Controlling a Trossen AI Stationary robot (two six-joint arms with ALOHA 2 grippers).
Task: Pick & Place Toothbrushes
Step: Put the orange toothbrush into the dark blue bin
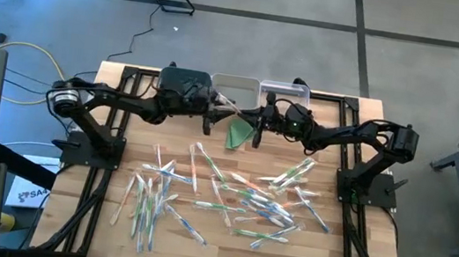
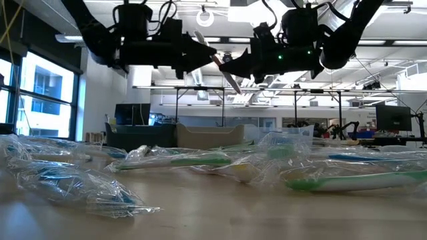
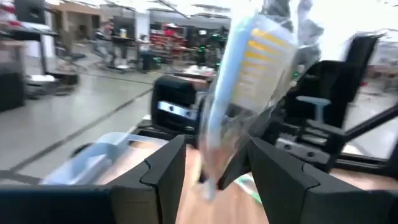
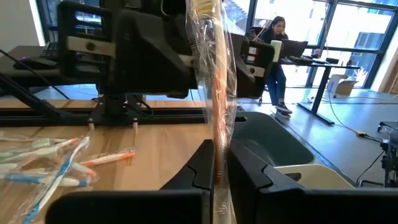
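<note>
Your right gripper (image 4: 219, 171) has its fingers shut on a wrapped toothbrush (image 4: 214, 93); your left gripper (image 3: 214, 168) has its fingers spread around its other end, above the table (image 1: 112, 78).

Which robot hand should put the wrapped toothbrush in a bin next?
Probably the left hand: the right one is shut on the orange-handled toothbrush in clear plastic wrap. The left hand stands open around that wrapper, ready to take it.

My wooden table (image 1: 373, 254) carries a loose scatter of wrapped toothbrushes (image 1: 229, 195) across its middle, a folded green triangle (image 1: 238, 134) and 3 bins (image 1: 235, 85) along its far edge.
</note>
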